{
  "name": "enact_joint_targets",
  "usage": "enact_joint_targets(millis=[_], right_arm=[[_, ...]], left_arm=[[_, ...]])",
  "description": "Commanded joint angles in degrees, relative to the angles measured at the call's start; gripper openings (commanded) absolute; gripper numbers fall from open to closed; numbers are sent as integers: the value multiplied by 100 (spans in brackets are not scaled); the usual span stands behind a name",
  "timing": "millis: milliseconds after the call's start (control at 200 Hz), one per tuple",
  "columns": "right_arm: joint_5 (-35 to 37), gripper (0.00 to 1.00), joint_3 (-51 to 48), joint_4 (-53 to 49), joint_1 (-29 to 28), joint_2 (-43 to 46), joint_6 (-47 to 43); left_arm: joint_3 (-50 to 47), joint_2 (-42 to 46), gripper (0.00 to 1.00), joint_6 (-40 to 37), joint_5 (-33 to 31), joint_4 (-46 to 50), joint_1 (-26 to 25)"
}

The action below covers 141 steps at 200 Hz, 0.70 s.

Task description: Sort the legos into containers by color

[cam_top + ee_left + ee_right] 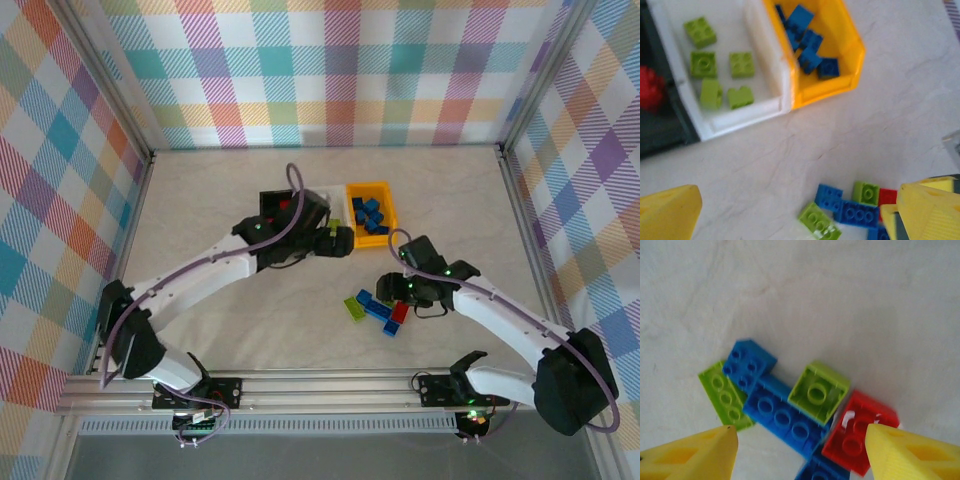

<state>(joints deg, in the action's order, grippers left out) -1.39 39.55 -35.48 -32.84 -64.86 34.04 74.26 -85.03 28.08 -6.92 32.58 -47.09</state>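
The left claw (797, 194) hangs wide open with nothing between its yellow fingers. It is above the worktop (290, 335), just near of the containers. The three bins sit in a row, side against side:
- The black bin (660, 132) is on the left, with a red brick (651, 87) in it.
- The white bin (747, 114) is in the middle and holds five lime bricks (703, 64).
- The orange bin (826, 92) is on the right and holds a heap of blue bricks (807, 42).

From above, the orange bin's long axis runs near to far.

The loose legos (378, 312) lie clustered on the worktop, near of the orange bin. The right claw (800, 429) hovers over them with its jaws partly apart, straddling the cluster and gripping nothing.

In that cluster a long blue brick (782, 417) lies underside up, its long axis running from far-left to near-right. A long lime brick (725, 397) lies at an angle to it, on its left. A square blue brick (747, 362) sits studs up at their far end. A square lime brick (817, 390) rests hollow side up beside the long blue one. A loose red brick (857, 432) lies just to its right — partly under the claw's right finger (910, 452).
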Motion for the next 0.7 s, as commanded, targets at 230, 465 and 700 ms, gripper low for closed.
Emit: enact_joint_targets(millis=[230, 465, 700], right_arm=[[-329, 70, -251, -834, -898, -362, 1067], [41, 69, -184, -473, -1017, -993, 1033], [242, 58, 38, -101, -1144, -1570, 897]], left_arm=[[-1147, 725, 100, 409, -103, -277, 54], [-1219, 849, 100, 308, -214, -198, 55], [-1309, 952, 100, 287, -349, -164, 77]])
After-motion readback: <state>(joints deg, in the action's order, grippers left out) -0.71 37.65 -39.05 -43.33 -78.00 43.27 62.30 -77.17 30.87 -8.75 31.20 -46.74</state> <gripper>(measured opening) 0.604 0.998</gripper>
